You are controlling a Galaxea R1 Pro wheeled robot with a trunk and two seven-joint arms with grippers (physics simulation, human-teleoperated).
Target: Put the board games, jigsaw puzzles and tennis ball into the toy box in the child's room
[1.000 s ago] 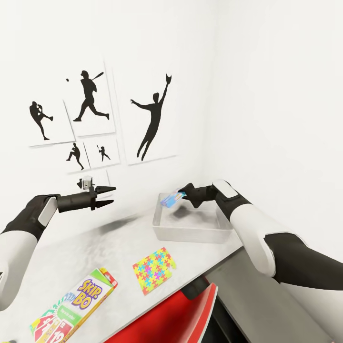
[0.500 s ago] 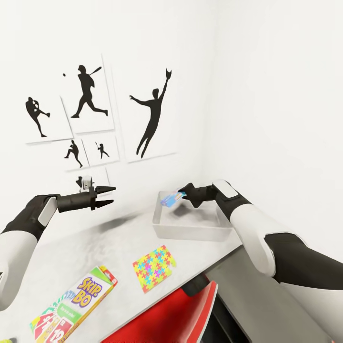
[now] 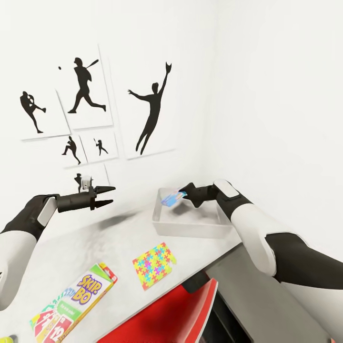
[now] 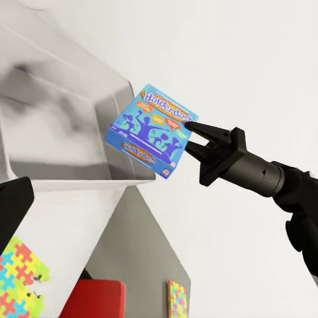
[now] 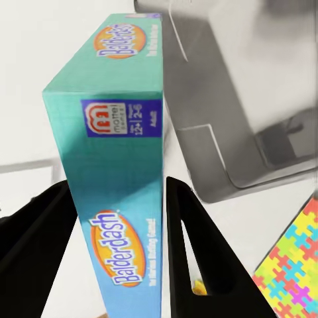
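Holding a blue board game point(image 3: 170, 198) pinched by its edge in my right end effector point(image 3: 182, 195), I hang it over the near-left rim of the toy box point(image 3: 188, 227), right of centre in the head view. My left end effector point(image 3: 108, 196) hovers spread and empty above the worktop point(image 3: 71, 252), at mid-left. By my reading the task is in an early stage: the toy box looks bare inside, this game is not yet released, and a Skip-Bo game point(image 3: 76, 305) at lower left and a jigsaw puzzle point(image 3: 153, 265) at lower centre lie on the worktop, waiting. Against the earlier frames, the wall pictures and toy box sit slightly further left and higher, so the camera has shifted; the held game has barely moved relative to the box.
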